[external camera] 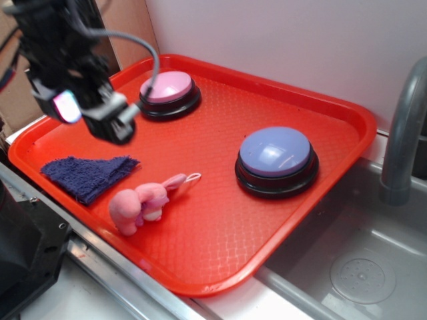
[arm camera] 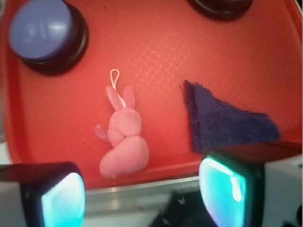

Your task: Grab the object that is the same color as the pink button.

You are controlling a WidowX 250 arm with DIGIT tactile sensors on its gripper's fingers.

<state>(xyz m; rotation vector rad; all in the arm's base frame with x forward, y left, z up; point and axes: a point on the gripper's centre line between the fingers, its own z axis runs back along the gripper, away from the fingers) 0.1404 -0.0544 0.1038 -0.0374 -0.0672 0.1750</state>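
The gripper (external camera: 100, 110) hangs in the air above the far left part of the red tray (external camera: 220, 260), touching nothing. In the wrist view its two fingers (arm camera: 227, 189) stand wide apart at the bottom of the frame with only tray and table edge between them, so the pincer is released and empty. A grey cable loops from the arm toward the far side of the tray.

Just below and to the near side of the gripper lies the dark blue cloth (external camera: 90, 175), folded into a rough triangle and flat on the tray near its left edge. Right of the cloth, close to the tray's near rim, lies the pink plush bunny (external camera: 143, 203), on its side with its ears and thin white loop pointing right toward the middle of the tray. In the wrist view the bunny (arm camera: 124, 137) lies between the spread fingers but beyond them, with the cloth (arm camera: 222, 120) apart from it on the other side.

The pink button (external camera: 169, 93), a pale dome on a black base, stands at the far side of the tray, just right of the gripper. The blue-lavender button (external camera: 276, 160) stands toward the right side, well apart from the bunny. Beyond the tray's right edge are a grey sink basin (external camera: 363, 267) and a faucet (external camera: 403, 133).
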